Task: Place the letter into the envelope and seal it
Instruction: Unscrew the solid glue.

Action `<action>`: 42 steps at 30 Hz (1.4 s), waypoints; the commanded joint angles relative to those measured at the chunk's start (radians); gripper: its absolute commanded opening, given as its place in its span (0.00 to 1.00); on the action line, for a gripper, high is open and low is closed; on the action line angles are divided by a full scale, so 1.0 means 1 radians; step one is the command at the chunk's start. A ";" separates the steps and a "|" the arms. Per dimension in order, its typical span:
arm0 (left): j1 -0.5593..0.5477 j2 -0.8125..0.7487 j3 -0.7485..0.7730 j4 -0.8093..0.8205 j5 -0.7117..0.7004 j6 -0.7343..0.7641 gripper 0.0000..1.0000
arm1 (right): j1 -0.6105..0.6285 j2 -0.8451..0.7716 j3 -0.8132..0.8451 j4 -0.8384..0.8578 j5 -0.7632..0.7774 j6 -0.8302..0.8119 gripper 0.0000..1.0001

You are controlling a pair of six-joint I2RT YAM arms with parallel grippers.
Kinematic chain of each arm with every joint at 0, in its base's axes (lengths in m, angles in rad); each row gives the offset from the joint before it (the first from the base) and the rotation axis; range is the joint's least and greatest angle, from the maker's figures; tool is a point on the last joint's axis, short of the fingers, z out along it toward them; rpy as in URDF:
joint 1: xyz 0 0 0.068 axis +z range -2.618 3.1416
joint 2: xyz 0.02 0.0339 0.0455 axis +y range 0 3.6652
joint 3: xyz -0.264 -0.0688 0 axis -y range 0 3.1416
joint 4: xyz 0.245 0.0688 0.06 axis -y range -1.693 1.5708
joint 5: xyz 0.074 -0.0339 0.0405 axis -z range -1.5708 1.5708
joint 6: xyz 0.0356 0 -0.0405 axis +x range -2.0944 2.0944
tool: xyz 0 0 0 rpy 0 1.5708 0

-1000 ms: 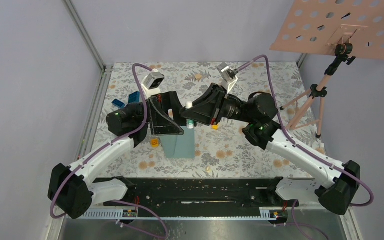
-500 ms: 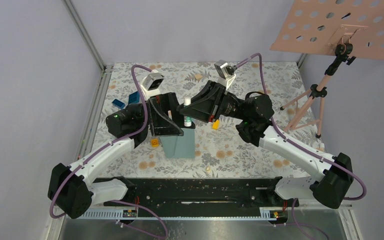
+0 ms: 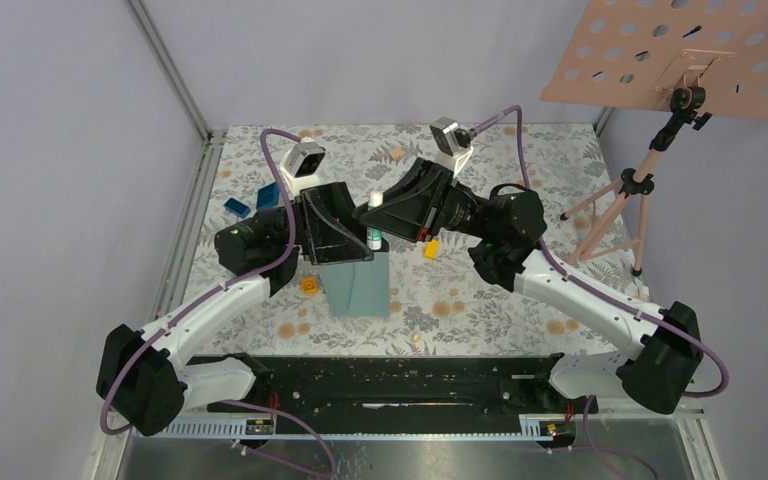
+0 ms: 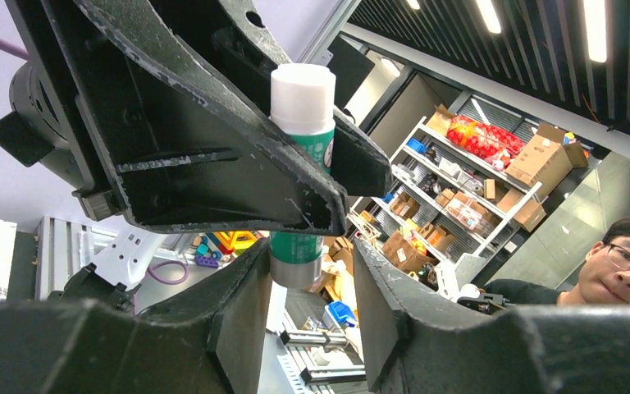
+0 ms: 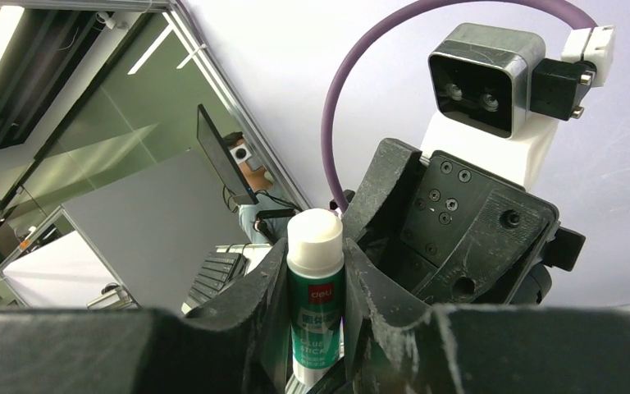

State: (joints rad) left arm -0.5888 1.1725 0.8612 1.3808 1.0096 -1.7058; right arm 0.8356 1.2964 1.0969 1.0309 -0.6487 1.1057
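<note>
The teal envelope (image 3: 360, 290) lies flat on the flowered table, partly under both grippers. The letter is not in view. My right gripper (image 3: 372, 218) is shut on an upright green-and-white glue stick (image 3: 374, 212) held above the envelope's far edge; the stick is clamped between its fingers in the right wrist view (image 5: 315, 304). My left gripper (image 3: 352, 245) is open right beside it. In the left wrist view the stick (image 4: 302, 115) stands with its base at the gap between my open left fingers (image 4: 238, 312).
Two blue blocks (image 3: 270, 195) lie at the back left of the table. Small yellow pieces lie by the envelope (image 3: 309, 285) and to its right (image 3: 430, 250). A pink perforated board (image 3: 690, 55) on a tripod (image 3: 625, 190) stands at the right.
The right gripper has lifted the glue stick a little and turned slightly. The left gripper has begun to close on the stick.
</note>
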 commanded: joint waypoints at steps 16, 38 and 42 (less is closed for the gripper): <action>0.010 0.018 0.000 0.030 -0.081 -0.013 0.00 | 0.069 -0.129 0.078 -0.519 0.083 -0.415 0.00; -0.019 -0.300 0.138 -1.409 -0.558 0.846 0.00 | 0.407 0.060 0.463 -1.403 1.212 -0.791 0.00; -0.018 -0.302 0.145 -1.419 -0.520 0.869 0.22 | 0.407 0.013 0.385 -1.304 1.161 -0.818 0.00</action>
State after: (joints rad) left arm -0.6102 0.8806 0.9787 -0.0692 0.5869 -0.8570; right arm 1.2057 1.3399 1.5318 -0.2504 0.5072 0.3531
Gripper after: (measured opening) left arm 0.233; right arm 0.300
